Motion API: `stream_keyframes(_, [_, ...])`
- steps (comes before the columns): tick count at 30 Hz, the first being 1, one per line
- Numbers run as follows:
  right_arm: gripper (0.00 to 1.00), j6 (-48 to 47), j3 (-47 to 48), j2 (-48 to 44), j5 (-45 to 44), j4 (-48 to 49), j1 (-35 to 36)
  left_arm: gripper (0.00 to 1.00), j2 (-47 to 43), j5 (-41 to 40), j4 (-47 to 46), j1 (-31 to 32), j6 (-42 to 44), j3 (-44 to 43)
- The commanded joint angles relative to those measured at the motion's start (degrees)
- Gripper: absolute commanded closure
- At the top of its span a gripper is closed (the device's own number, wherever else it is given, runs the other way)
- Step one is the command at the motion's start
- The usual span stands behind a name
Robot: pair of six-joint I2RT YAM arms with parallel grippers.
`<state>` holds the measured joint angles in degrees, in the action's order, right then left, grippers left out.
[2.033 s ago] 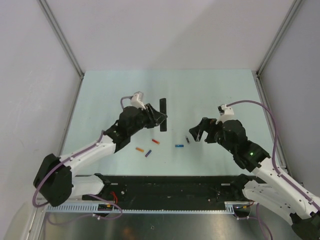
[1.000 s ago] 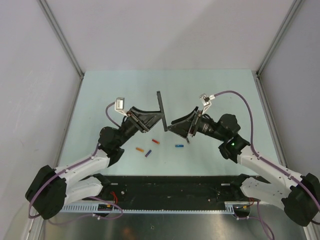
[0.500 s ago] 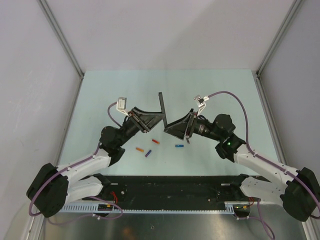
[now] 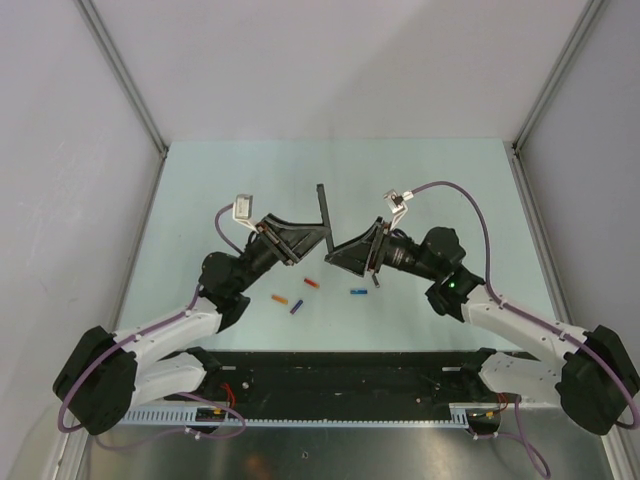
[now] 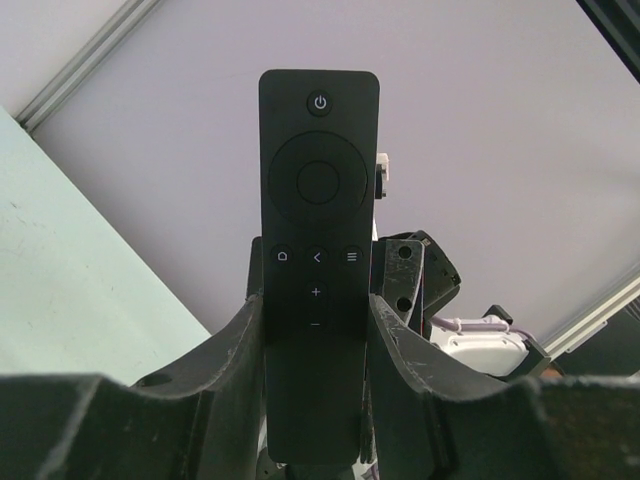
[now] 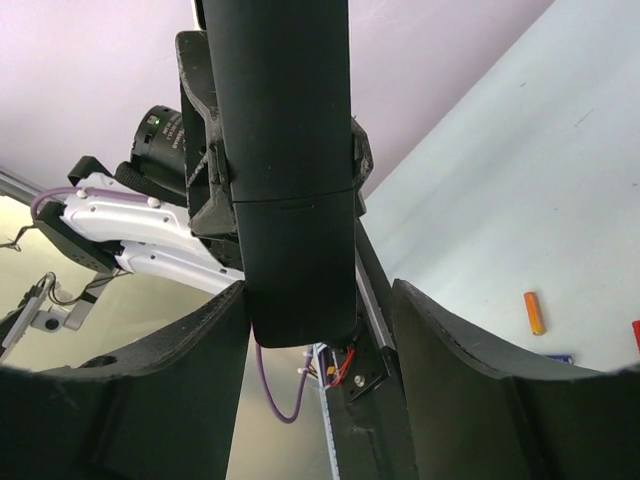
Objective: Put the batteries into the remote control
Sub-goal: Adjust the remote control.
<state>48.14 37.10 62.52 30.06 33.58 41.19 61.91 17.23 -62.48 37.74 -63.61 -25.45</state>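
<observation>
The remote control is a slim black bar held level on its edge above the table. My left gripper is shut on its lower half; the left wrist view shows its button face between my fingers. My right gripper is open, its jaws on either side of the remote's bottom end; the remote's plain back shows there, near the left finger with a gap to the right one. On the table lie orange, purple, red, blue and dark grey batteries.
The pale green table is bounded by grey walls with metal rails at the left and right. A black rail with wiring runs along the near edge. The orange battery also shows in the right wrist view.
The left gripper has lifted the remote off the table and turned it on its edge. The right gripper has swung left and closed in on the remote's bottom end.
</observation>
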Motion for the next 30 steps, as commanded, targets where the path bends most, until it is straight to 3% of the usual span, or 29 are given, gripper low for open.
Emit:
stream_keyframes(1, [0.38, 1.78, 2.10, 1.20, 0.35, 5.52, 0.29, 1.00, -0.39, 1.22, -3.53, 0.06, -1.07, -0.21])
stream_keyframes(4, [0.46, 2.13, 2.10, 1.72, 0.78, 6.41, 0.38, 1.00, -0.39, 1.31, -3.70, 0.06, -1.07, -0.12])
stream_keyframes(10, [0.70, 1.17, 2.10, 0.94, 1.75, 5.53, 0.82, 0.97, -0.21, 1.49, -3.70, 0.06, -0.37, 0.31])
stream_keyframes(11, [0.78, 0.91, 2.10, 0.50, 1.84, 4.40, 0.91, 0.88, 0.05, 1.66, -3.70, -0.12, -0.11, 0.32])
stream_keyframes(13, [0.85, -0.84, 2.10, -1.34, 1.58, 2.29, 1.00, 0.62, 0.14, 1.84, -3.70, -0.56, -0.11, 0.49])
stream_keyframes(14, [0.92, -1.46, 2.10, -2.22, 1.32, -0.60, 1.00, 0.37, 0.23, 2.01, -3.70, -1.25, -0.37, 0.58])
stream_keyframes(16, [0.98, -4.70, 2.53, -5.20, 0.27, -4.38, 1.08, 0.24, 0.23, 2.19, -3.70, -2.22, -0.63, 0.84])
stream_keyframes(17, [1.00, -6.64, 2.97, -6.35, -0.35, -9.97, 1.26, 0.17, 0.32, 2.10, -3.62, -3.71, -0.72, 0.84])
stream_keyframes(19, [1.00, -10.42, 5.16, -9.42, -4.46, -17.02, 2.31, 0.14, 0.05, 2.80, -3.70, -5.56, -1.60, 1.45])
stream_keyframes(20, [1.00, -14.61, 6.04, -10.22, -6.23, -24.28, 2.75, 0.05, -0.29, 2.89, -3.62, -7.13, -1.60, 1.72])
stream_keyframes(24, [1.00, -22.99, 11.40, -10.76, -18.52, -41.90, 5.65, 0.00, -2.58, 2.63, -0.91, -8.73, 2.16, 2.43])
stream_keyframes(27, [1.00, -27.20, 17.20, -6.81, -33.10, -53.51, 10.04, 0.00, -4.95, 2.46, 17.17, -6.54, 10.48, -3.36])
stream_keyframes(28, [1.00, -27.66, 18.17, -5.84, -39.93, -55.45, 11.44, 0.00, -5.65, -1.20, 24.00, -5.32, 12.18, -5.03])
stream_keyframes(30, [1.00, -28.10, 19.75, -4.00, -44.81, -58.71, 14.44, 0.00, -8.03, -4.47, 27.92, -1.97, 15.52, -5.83])
